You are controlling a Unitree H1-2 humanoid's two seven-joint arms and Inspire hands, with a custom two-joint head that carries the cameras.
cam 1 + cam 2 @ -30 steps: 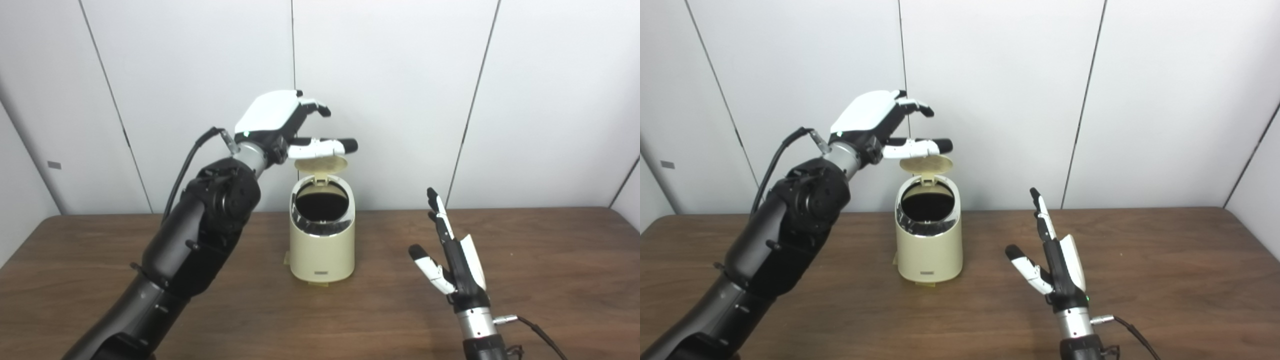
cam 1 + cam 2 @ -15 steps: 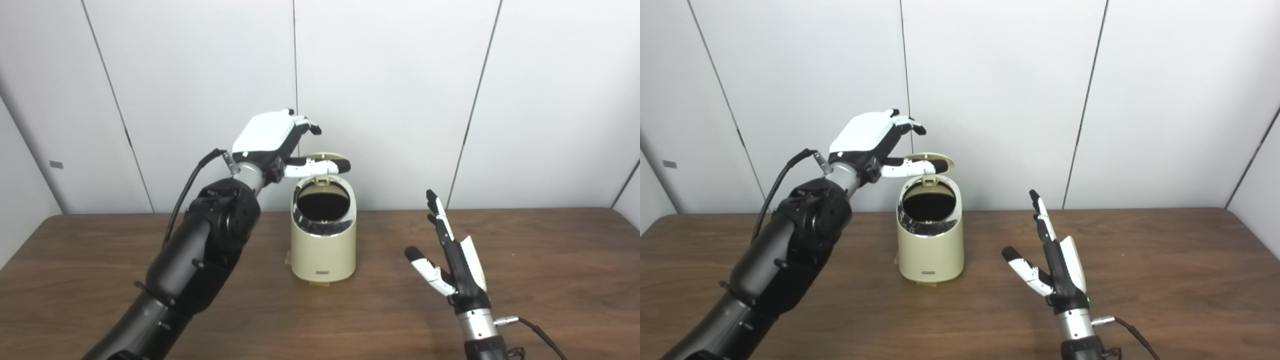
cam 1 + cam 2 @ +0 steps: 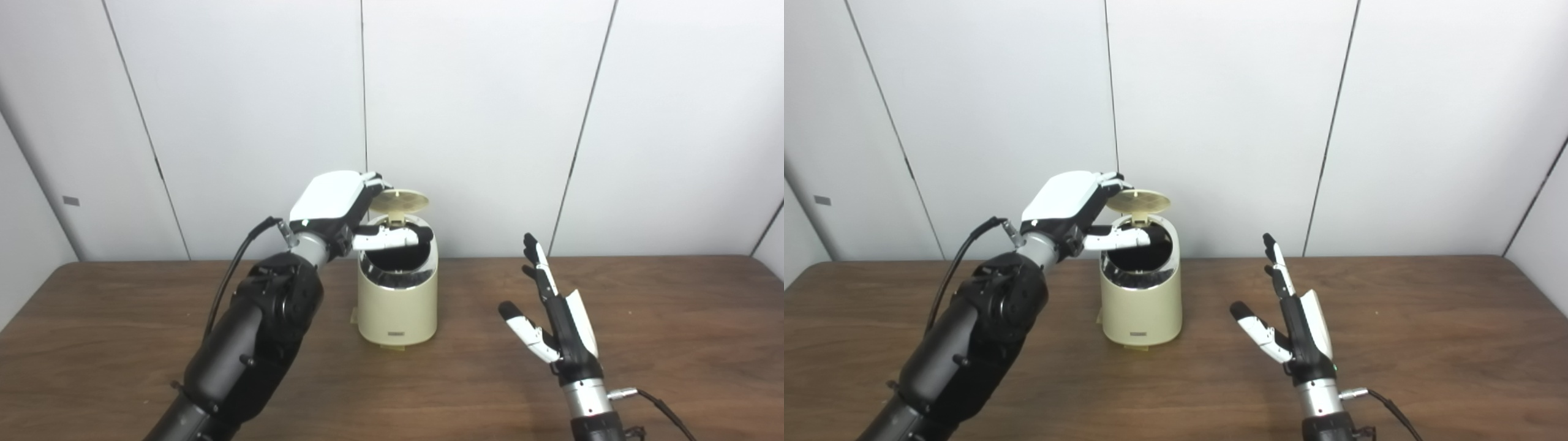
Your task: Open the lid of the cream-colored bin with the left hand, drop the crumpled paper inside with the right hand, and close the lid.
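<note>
cream bin (image 3: 397, 306) lid (image 3: 399, 198) up, left hand (image 3: 343, 211) curled at lid edge, grip unclear, right hand (image 3: 554, 321) spread, empty

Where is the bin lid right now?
The lid is flipped up on its hinge at the back of the cream-colored bin, centre-left on the table, with the left robot hand right beside it.
</note>
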